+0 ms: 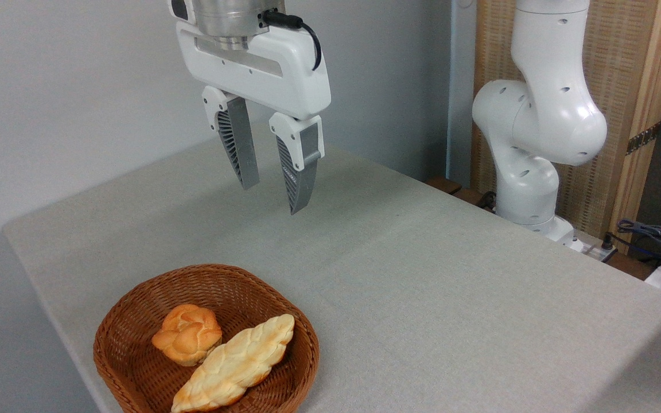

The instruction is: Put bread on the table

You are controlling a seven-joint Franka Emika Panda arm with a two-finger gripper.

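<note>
One bread (187, 334) in basket (135, 378) (apparently touching loaf (238, 362)), claw (273, 198) apart, empty, high above table (422, 275).

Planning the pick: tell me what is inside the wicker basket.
The basket holds two pieces: a round knotted bun and a longer braided loaf, touching side by side. The basket floor beneath them is covered, so anything under them cannot be seen.

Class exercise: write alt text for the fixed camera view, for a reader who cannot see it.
A white robot arm's open end effector hangs empty above a cloth-covered table. Near the front edge, a brown wicker basket holds a small round bun beside a longer braided loaf.
</note>
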